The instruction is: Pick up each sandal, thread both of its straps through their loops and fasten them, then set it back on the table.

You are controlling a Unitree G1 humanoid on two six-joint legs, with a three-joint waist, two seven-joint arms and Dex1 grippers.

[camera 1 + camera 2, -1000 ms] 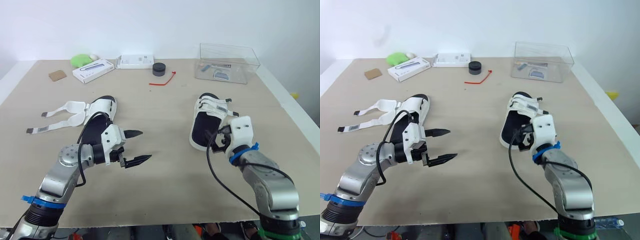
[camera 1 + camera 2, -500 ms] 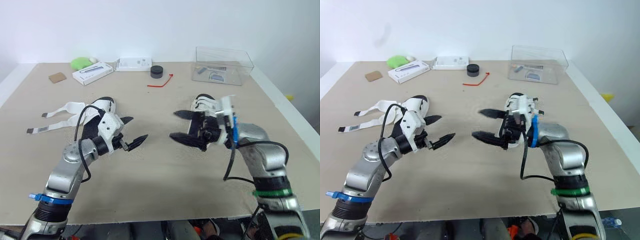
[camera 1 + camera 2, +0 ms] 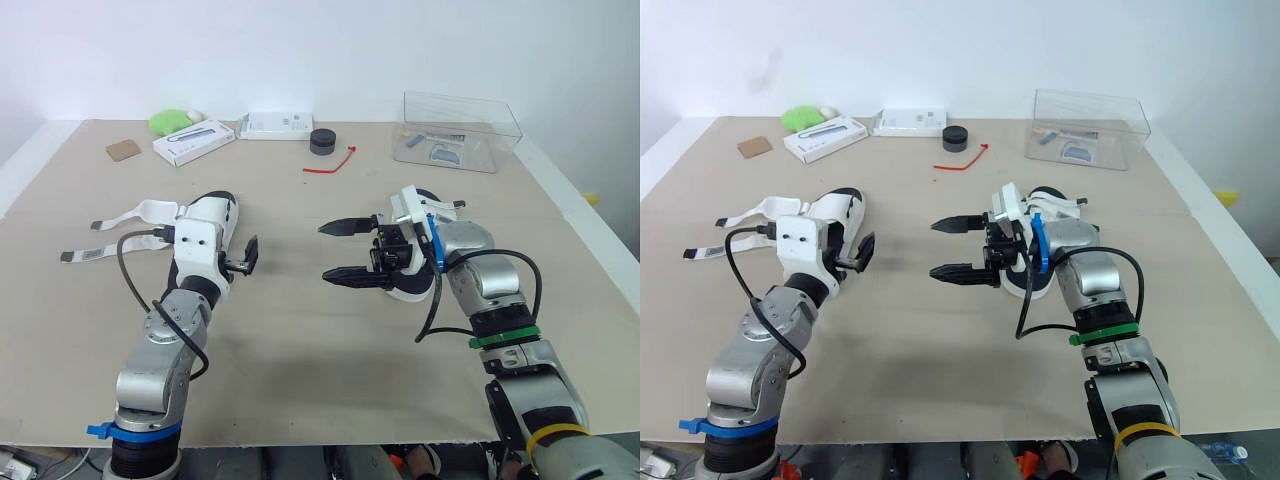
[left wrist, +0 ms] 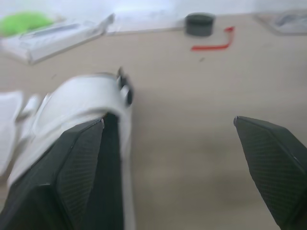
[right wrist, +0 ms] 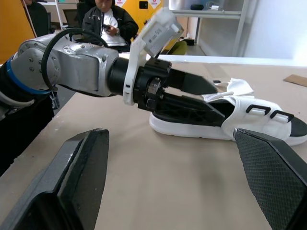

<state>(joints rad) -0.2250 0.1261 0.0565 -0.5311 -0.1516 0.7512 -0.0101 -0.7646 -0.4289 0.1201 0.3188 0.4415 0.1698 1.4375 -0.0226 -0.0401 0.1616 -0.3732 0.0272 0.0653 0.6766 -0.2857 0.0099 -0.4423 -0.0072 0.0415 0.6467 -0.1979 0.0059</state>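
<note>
The left sandal (image 3: pixel 212 214), white with a black footbed, lies on the table with both straps (image 3: pixel 120 232) spread loose to its left. My left gripper (image 3: pixel 228 255) is open and points away from me. One finger is over this sandal (image 4: pixel 81 105) and the other over bare table. The right sandal (image 3: pixel 428 205) lies right of centre with its straps across its top, partly hidden by my right forearm. My right gripper (image 3: pixel 324 252) is open and empty. It points left over the table between the two sandals, toward the left gripper (image 5: pixel 182 88).
At the back of the table are a clear plastic box (image 3: pixel 460 130), a black round lid (image 3: pixel 322 141), a red tie (image 3: pixel 335 162), two white boxes (image 3: pixel 195 142), a green object (image 3: pixel 170 121) and a brown card (image 3: pixel 123 150). A person (image 5: pixel 108 19) sits beyond the table.
My right gripper swung from behind the right sandal's heel to point left over the table's middle. My left gripper turned from pointing right to pointing forward beside the left sandal.
</note>
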